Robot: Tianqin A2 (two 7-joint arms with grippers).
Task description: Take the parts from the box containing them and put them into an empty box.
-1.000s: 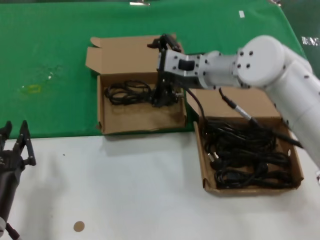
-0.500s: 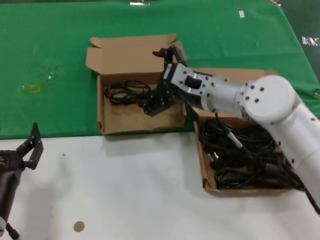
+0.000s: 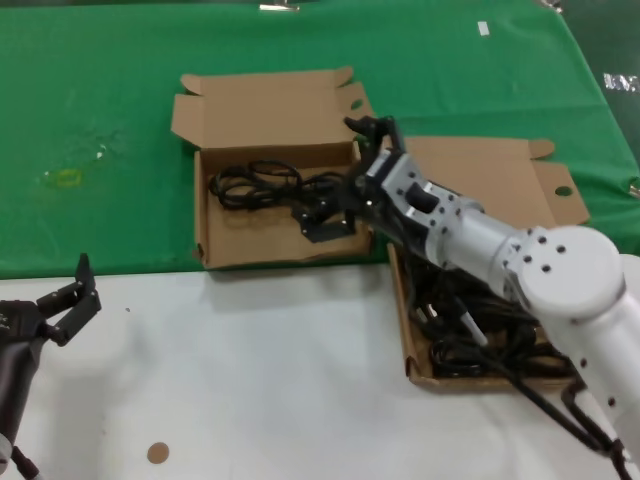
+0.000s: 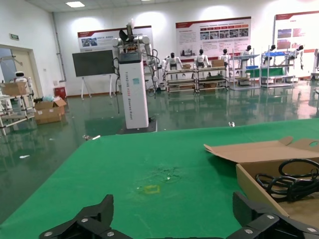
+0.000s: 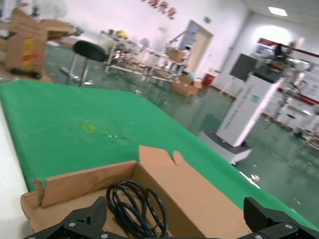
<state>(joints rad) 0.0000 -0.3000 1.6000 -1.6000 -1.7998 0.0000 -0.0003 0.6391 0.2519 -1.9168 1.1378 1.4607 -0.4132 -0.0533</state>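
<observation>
Green cloth (image 3: 120,120) covers the far part of your work surface, and a white tabletop (image 3: 250,380) takes the near part; both wrist views look past it into a large hall with shelving, posters and other robots.

You have two open cardboard boxes on the work surface. The left box (image 3: 215,255) holds one coiled power cord (image 3: 255,185) along its far wall, with a chunky black plug (image 3: 325,222) lying toward its right side. The same cord shows in the left wrist view (image 4: 291,181) and in the right wrist view (image 5: 134,206).

The right box (image 3: 420,375) sits nearer you and to the right, lid folded back, with a tangle of black cords (image 3: 490,330) inside, largely hidden by your right arm.

Your right gripper (image 3: 335,205) reaches across from the right and hangs over the right end of the left box, just above the plug. Its fingers (image 5: 82,219) stand spread wide apart in the right wrist view, with nothing pinched between them.

Your left gripper (image 3: 65,300) waits at the left edge over the white tabletop, well apart from both boxes, fingers (image 4: 84,224) also spread and empty.

A small brown disc (image 3: 157,453) lies on the white tabletop near you.
</observation>
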